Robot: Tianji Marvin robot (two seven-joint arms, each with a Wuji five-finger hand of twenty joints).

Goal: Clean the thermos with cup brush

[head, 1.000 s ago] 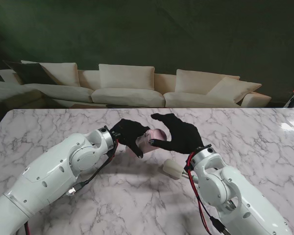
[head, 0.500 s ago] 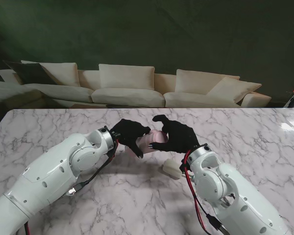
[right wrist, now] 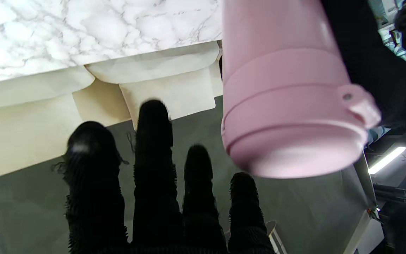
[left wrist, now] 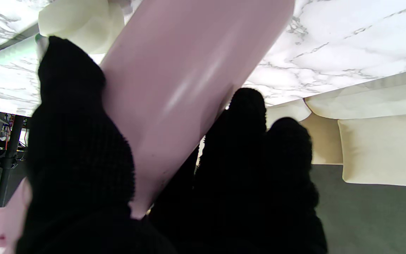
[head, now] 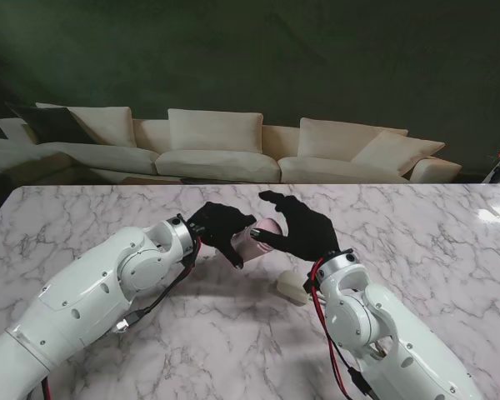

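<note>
So I've got the pink thermos [head: 265,232] lifted off the marble table [head: 450,242], tilted, with my left hand [head: 219,229] wrapped around its body. My right hand [head: 304,231] is right up by the capped end, fingers spread and not gripping anything; in the right wrist view the lid [right wrist: 291,116] is on and my fingertips [right wrist: 153,120] sit just beside it, not touching. The cup brush [head: 292,286] lies on the table nearer to me, close to my right wrist, untouched.

Progress-wise I'd say barely started: thermos picked up, but the lid has to come off, then the brush gets grabbed and worked inside.

Hard to see: my hands cover most of the thermos from the stand view, and the brush handle is mostly hidden behind my right arm.
</note>
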